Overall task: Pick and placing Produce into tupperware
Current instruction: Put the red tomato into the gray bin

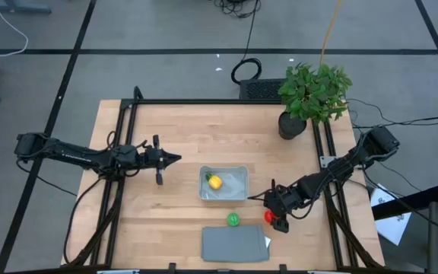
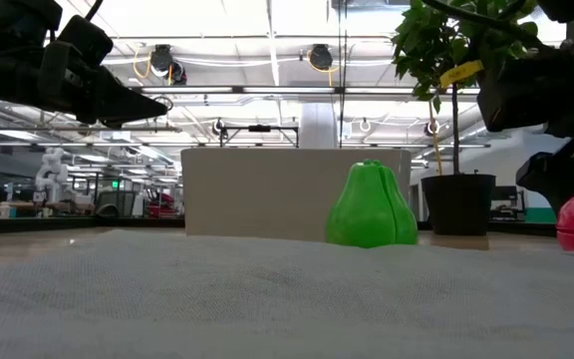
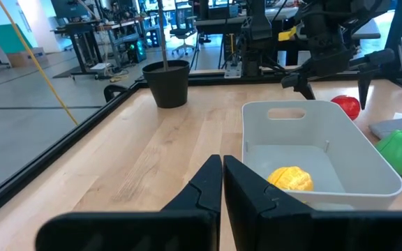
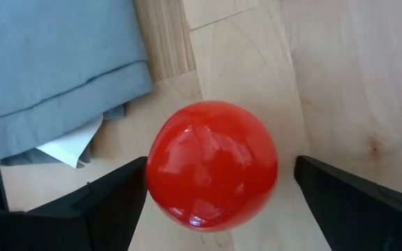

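The grey tupperware (image 1: pixel 238 173) stands at the table's middle with the yellow produce (image 1: pixel 215 181) lying inside it. The green produce (image 1: pixel 233 219) and the round red produce (image 1: pixel 268 217) rest on the wood near the front. My right gripper (image 4: pixel 220 164) slants down over the red produce (image 4: pixel 211 164), open, with one finger on each side of it and a gap showing beside at least one finger. My left gripper (image 1: pixel 175 158) hovers shut, level, left of the tupperware (image 3: pixel 326 115), pointing at it.
A flat grey cloth (image 1: pixel 234 243) lies at the front edge, just left of the red produce. A potted plant (image 1: pixel 314 95) stands at the far right corner. Black frame rails run along the table's left and right sides.
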Controlling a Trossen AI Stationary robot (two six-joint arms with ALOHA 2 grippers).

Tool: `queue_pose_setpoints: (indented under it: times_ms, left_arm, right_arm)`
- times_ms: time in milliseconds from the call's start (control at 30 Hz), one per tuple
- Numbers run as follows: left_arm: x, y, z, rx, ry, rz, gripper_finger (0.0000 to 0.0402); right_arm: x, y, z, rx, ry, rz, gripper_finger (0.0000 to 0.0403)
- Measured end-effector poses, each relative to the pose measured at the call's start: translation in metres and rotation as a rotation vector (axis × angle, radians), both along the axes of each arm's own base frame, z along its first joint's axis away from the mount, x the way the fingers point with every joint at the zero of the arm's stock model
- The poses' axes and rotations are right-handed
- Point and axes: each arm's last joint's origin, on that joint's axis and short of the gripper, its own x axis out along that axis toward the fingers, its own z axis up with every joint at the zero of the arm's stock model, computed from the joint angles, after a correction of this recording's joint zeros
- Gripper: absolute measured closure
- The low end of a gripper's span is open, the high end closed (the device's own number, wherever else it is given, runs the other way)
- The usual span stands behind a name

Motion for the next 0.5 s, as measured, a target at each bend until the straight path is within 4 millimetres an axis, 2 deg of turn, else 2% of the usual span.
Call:
queue_pose_setpoints:
  times_ms: [233, 500]
  left_arm:
    - [0.0, 0.0, 0.0, 0.0, 0.0, 0.0, 0.0382]
    - [0.0, 0.0, 0.0, -0.002, 0.0, 0.0, 0.0382]
  right_arm:
    - [-0.0016, 0.0014, -0.0008, -0.03, -0.007, 0.003, 0.0073]
    - [-0.0019, 0.0007, -0.0014, -0.051, -0.014, 0.008, 0.0119]
